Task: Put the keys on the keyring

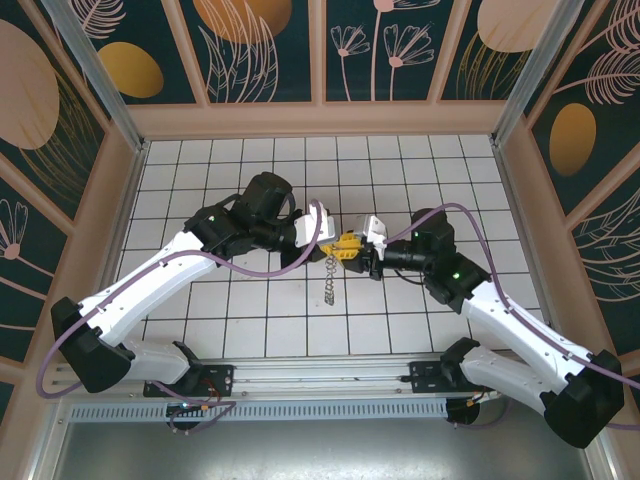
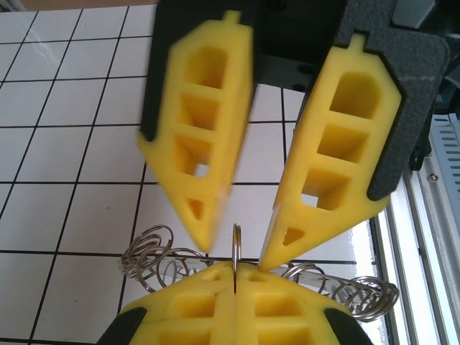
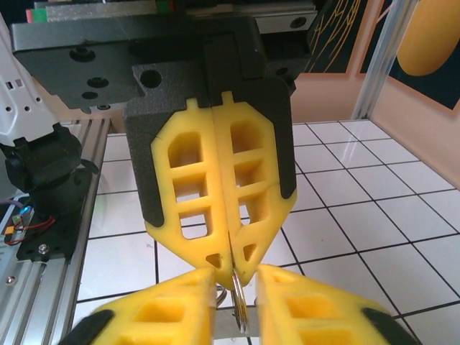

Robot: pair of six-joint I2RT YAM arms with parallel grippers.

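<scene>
While the left gripper pinches the keyring [image 2: 236, 248] edge-on between closed fingers, the right gripper stands open around it, fingertips apart. Wire loops [image 1: 328, 283] dangle from the ring above the tabletop's [image 1: 260, 330] middle.

One keyring [image 2: 236, 248], two pincers: left [image 1: 333, 243], right [image 1: 352, 247].

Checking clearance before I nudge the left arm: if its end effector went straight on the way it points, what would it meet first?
Most likely the right end effector, standing open around the keyring that the left end effector is shut on.
</scene>
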